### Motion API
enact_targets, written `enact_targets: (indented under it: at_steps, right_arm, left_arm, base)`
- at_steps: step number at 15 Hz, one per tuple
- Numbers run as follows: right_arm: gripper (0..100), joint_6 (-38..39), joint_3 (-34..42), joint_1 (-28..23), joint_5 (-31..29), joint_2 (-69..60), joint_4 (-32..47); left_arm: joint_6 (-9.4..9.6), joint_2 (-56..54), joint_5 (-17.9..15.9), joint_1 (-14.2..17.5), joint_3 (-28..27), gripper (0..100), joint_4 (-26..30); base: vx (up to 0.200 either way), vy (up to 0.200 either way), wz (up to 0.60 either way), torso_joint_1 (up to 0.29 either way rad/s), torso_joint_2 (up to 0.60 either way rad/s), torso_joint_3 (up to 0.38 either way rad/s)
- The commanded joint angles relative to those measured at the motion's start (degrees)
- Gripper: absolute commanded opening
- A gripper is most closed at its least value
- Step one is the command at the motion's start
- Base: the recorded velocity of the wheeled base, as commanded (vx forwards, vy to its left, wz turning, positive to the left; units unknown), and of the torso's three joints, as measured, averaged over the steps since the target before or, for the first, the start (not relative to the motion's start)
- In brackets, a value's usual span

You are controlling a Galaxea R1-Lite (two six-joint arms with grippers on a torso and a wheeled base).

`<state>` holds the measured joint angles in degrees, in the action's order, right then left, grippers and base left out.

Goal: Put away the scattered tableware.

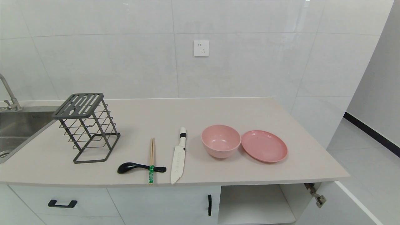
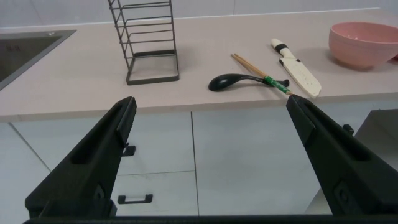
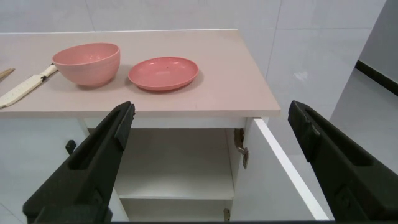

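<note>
In the head view, a dark wire rack (image 1: 86, 126) is seen standing on the counter (image 1: 250, 112) beside the sink (image 1: 18, 125). Near the front edge a black spoon (image 1: 128, 167) is laid flat, its handle crossed by a pair of chopsticks (image 1: 152, 156). A white knife (image 1: 178, 156) is placed just beside them, blade toward the front edge. Further right, a pink bowl (image 1: 220, 141) is set upright with a pink plate (image 1: 264, 146) just beside it. Below the plate, a cabinet door (image 1: 337, 206) is swung open.

In the left wrist view, the left hand (image 2: 209, 106) is held low before the cabinet fronts, fingers spread wide, nothing gripped.

In the right wrist view, the right hand (image 3: 211, 109) is likewise spread wide and empty, facing the open cabinet (image 3: 180, 168) under the bowl and plate.
</note>
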<state>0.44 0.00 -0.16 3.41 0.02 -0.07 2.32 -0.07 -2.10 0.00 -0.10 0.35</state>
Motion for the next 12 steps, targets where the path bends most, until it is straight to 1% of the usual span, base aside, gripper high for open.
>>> enact_targets:
  at_steps: [1,12]
  right_arm:
    - [100,0.0,0.0,-0.02,0.01,-0.02,-0.01]
    - [100,0.0,0.0,-0.02,0.01,-0.02,-0.01]
  left_arm:
    - [-0.03,0.07,0.08,0.0,0.01,100,0.0]
    - [0.06,0.07,-0.01,0.0,0.01,100,-0.09]
  base:
    - [0.0,0.0,0.0,0.0,0.0,0.0]
    - [0.0,0.0,0.0,0.0,0.0,0.0]
